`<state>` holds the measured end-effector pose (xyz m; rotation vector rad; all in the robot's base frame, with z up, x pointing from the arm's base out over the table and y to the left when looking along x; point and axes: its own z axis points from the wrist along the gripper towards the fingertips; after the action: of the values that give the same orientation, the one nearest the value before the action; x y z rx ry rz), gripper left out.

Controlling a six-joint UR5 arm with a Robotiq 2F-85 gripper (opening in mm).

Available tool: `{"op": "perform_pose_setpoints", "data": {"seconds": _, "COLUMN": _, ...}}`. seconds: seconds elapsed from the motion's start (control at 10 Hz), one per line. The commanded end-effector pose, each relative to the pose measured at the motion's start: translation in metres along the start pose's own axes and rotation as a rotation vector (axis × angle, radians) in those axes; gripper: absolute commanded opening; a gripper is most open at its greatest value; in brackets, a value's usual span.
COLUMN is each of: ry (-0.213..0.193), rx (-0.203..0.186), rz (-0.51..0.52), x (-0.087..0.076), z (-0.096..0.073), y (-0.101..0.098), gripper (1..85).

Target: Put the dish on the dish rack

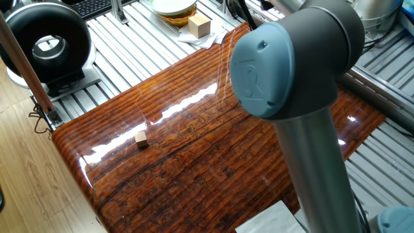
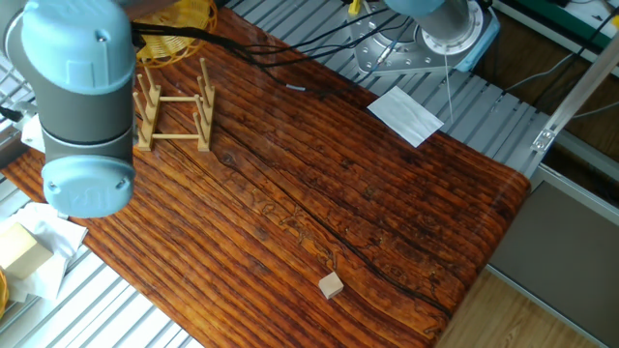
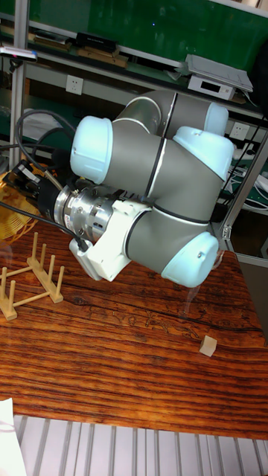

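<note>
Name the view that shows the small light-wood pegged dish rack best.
The other fixed view: the small light-wood pegged dish rack shows nearly whole from above. The tall fixed view catches it at the frame's edge; the arm hides it in one fixed view.
</note>
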<state>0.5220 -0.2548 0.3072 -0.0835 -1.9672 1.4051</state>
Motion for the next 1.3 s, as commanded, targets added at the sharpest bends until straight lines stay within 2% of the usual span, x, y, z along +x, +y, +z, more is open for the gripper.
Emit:
{"op": "perform_pose_setpoints", "data": {"seconds": 0.0, "ry": 0.004, "rx": -0.008, "rz": 0.023, "x": -0.004, "z": 0.005, "y": 0.003, "gripper": 1.0}}
{"op": "perform_pose_setpoints", "data": {"seconds": 0.4, "ry": 0.005, "rx": -0.011, "rz": 0.038, "x": -0.014, "z": 0.000, "y": 0.010, "gripper": 1.0}}
{"op": "perform_pose_setpoints", "data": {"seconds": 0.9, "ry": 0.003, "rx": -0.006, "rz": 0.044, "x": -0.017, "z": -0.010, "y": 0.009, "gripper": 1.0}}
{"op": "perform_pose_setpoints", "data": {"seconds": 1.2, "ry": -0.002, "rx": -0.019, "rz": 0.048, "x": -0.022, "z": -0.012, "y": 0.015, "gripper": 1.0}}
